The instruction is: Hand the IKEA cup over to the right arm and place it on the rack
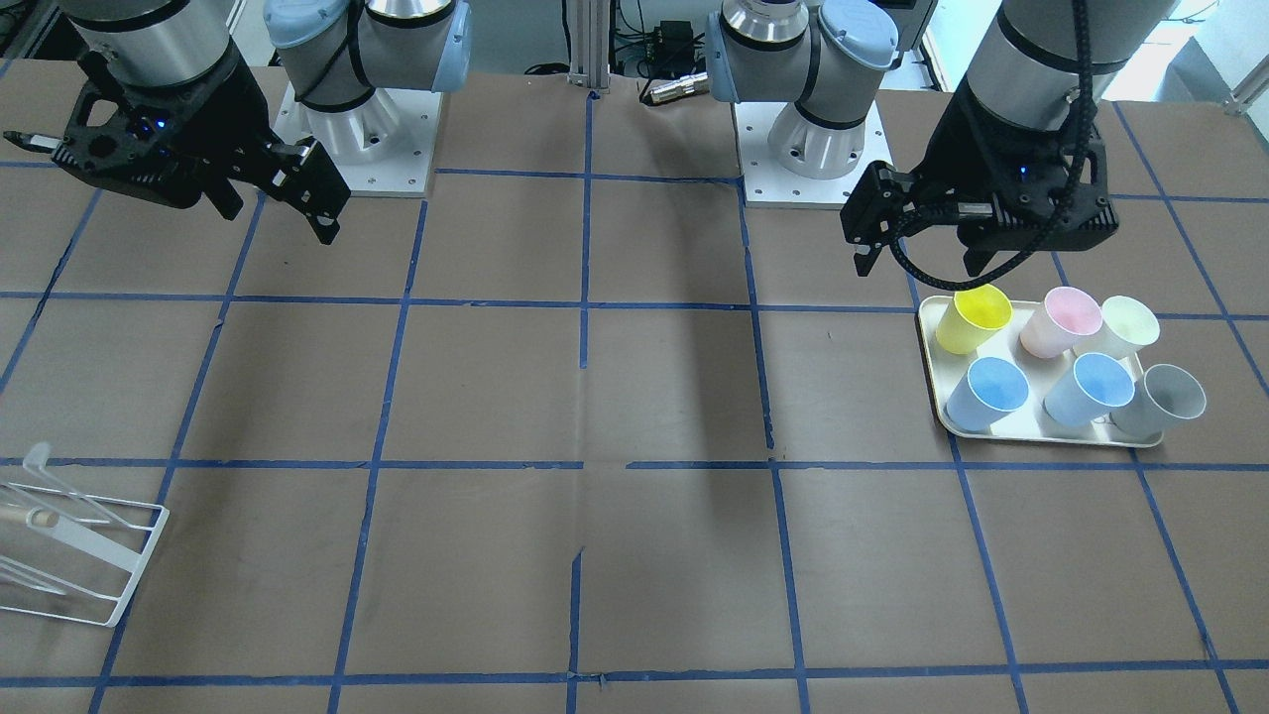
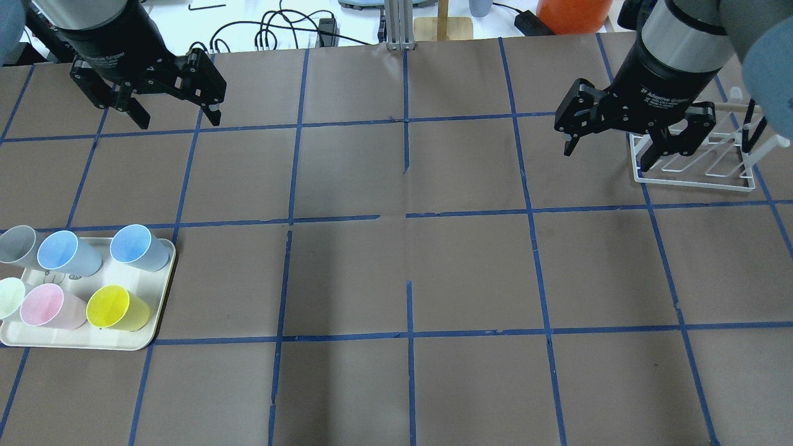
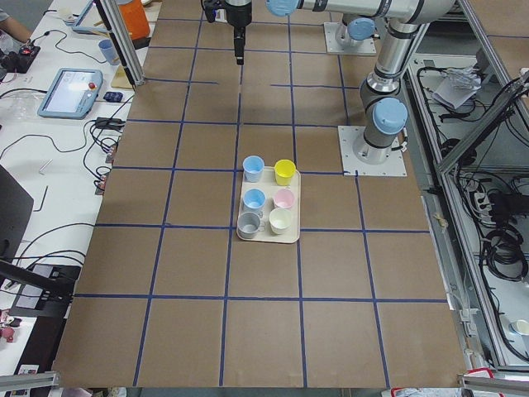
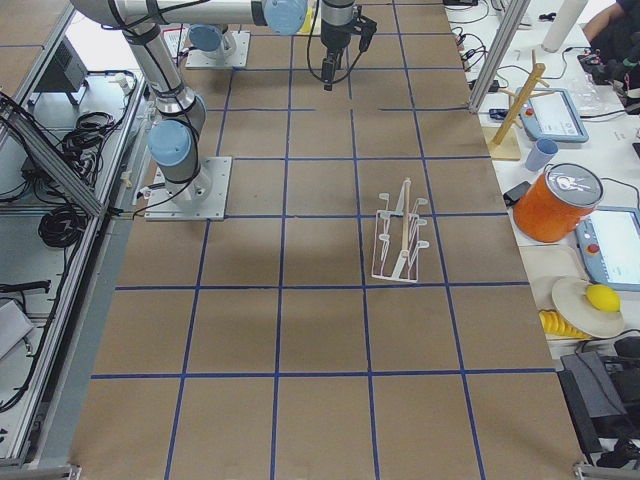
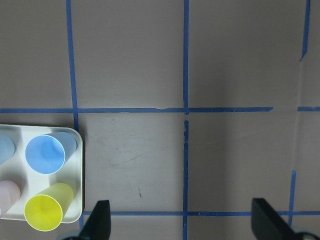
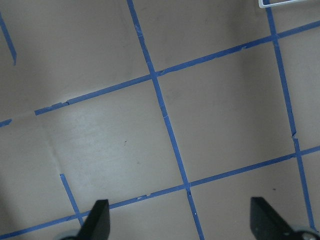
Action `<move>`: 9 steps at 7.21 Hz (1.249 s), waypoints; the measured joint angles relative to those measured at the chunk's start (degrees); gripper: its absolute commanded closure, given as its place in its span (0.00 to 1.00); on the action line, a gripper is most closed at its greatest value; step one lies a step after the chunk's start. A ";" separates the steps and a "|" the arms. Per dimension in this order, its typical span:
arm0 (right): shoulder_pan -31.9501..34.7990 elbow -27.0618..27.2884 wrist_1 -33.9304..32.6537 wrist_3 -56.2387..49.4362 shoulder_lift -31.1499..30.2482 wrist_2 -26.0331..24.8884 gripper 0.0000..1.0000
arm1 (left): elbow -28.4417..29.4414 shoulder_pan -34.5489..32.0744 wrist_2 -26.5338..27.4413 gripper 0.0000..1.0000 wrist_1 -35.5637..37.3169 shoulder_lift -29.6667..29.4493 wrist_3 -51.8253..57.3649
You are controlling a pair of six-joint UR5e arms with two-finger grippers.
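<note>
The bright yellow IKEA cup (image 2: pixel 118 308) stands open side up in the robot-side right corner of a cream tray (image 2: pixel 162 291) at the table's left. It also shows in the front view (image 1: pixel 974 319), the left side view (image 3: pixel 285 171) and the left wrist view (image 5: pixel 47 211). My left gripper (image 2: pixel 178 121) hangs open and empty, high above the table and beyond the tray; the front view (image 1: pixel 917 266) shows its ribbed cable. My right gripper (image 2: pixel 606 158) is open and empty, high up beside the white wire rack (image 2: pixel 700 162). The rack (image 1: pixel 74 555) holds nothing.
The tray (image 1: pixel 932 372) also holds two blue cups (image 2: pixel 139 246), a pink cup (image 2: pixel 49 306), a pale yellow-green cup (image 2: pixel 9 297) and a grey cup (image 2: pixel 18 243). Blue tape lines cross the brown table. Both arm bases (image 1: pixel 362 149) stand at the robot's edge.
</note>
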 measured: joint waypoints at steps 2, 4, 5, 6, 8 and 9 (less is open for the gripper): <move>-0.05 0.00 0.00 -0.07 0.03 0.05 0.00 | 0.09 -0.02 0.03 0.00 0.03 -0.10 0.00; -0.21 0.00 0.00 -0.19 0.01 -0.21 0.00 | -0.12 -0.02 0.08 0.00 -0.84 0.29 0.25; -0.12 0.00 -0.01 -0.16 -0.02 -0.30 0.00 | -0.56 0.05 -0.02 0.00 -2.47 0.73 0.46; -0.06 0.00 -0.12 -0.09 -0.02 -0.40 0.00 | -1.21 0.52 -0.24 0.00 -3.76 1.53 1.64; -0.01 0.00 -0.32 -0.04 -0.06 -0.22 0.00 | -4.65 4.18 -0.41 0.00 -4.69 3.06 9.67; 0.00 0.00 -0.22 -0.03 -0.12 -0.27 0.00 | -8.12 8.52 -0.51 0.00 -3.87 3.68 16.23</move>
